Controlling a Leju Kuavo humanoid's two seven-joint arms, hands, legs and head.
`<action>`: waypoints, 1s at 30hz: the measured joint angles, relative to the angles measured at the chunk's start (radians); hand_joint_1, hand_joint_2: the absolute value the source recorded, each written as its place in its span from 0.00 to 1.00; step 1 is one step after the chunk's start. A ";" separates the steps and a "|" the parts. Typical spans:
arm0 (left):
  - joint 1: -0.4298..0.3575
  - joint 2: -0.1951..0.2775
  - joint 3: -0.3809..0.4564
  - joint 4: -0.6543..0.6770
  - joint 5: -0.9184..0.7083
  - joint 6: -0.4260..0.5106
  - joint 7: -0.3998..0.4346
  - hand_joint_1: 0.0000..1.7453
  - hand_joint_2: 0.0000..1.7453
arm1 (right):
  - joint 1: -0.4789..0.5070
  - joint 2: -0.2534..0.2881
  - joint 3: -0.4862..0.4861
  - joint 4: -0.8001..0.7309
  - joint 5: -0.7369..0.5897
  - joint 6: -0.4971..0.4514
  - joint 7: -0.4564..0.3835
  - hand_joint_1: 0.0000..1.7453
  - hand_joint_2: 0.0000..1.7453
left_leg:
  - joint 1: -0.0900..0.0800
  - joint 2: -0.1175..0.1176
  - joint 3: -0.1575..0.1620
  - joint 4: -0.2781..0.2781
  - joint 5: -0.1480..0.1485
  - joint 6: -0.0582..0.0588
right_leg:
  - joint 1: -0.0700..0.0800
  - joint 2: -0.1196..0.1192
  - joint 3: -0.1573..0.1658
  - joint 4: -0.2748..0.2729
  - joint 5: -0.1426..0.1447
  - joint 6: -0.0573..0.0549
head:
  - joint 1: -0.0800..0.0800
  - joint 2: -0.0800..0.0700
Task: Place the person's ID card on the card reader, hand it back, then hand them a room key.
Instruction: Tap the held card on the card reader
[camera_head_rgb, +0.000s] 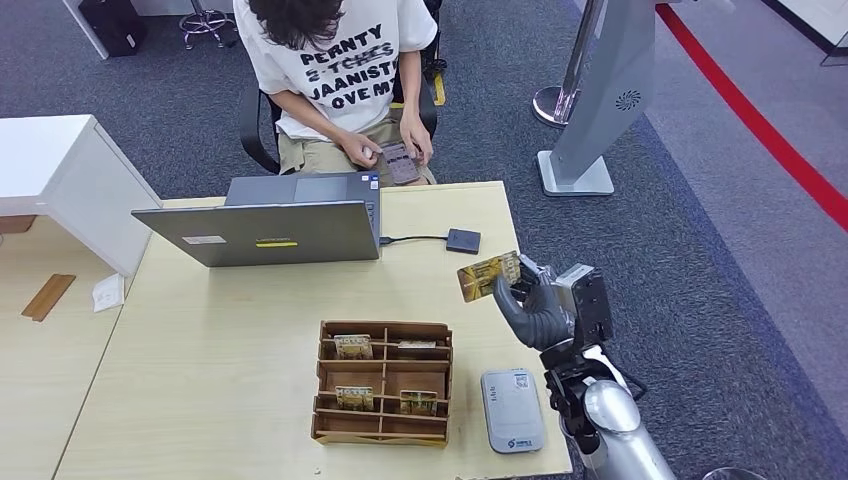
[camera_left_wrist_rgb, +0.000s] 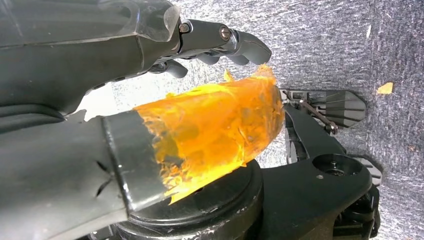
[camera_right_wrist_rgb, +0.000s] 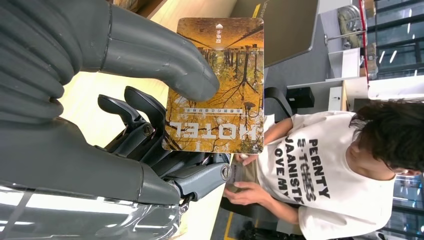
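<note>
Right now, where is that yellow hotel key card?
In the head view the hotel key card is pinched in the right robot hand, held up over the table's right side, between the small black box and the grey card reader.

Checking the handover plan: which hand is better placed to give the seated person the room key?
Right. The right hand already holds the yellow-brown hotel key card above the pale wooden table, nearest the person in the white T-shirt. The left hand hangs over the carpet.
</note>
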 joint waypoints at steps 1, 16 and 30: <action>0.000 0.000 0.000 0.000 0.000 0.000 0.000 0.00 0.00 | 0.003 -0.001 -0.001 -0.003 -0.001 0.000 0.000 1.00 1.00 | 0.000 0.000 0.000 0.000 0.000 0.000 | 0.000 0.000 0.000 0.000 0.000 0.000 | 0.000 0.000; 0.001 0.000 0.007 0.000 0.015 0.007 -0.001 0.00 0.00 | 0.115 -0.028 -0.047 -0.082 -0.021 0.025 -0.022 1.00 1.00 | 0.000 0.000 0.000 0.000 0.000 0.000 | 0.000 0.000 0.000 0.000 0.000 0.000 | 0.000 0.000; 0.001 -0.001 0.010 0.000 0.020 0.012 -0.001 0.00 0.00 | 0.206 -0.058 -0.100 -0.140 -0.016 0.056 -0.030 1.00 1.00 | 0.000 0.000 0.000 0.000 0.000 0.000 | 0.000 0.000 0.000 0.000 0.000 0.000 | 0.000 0.000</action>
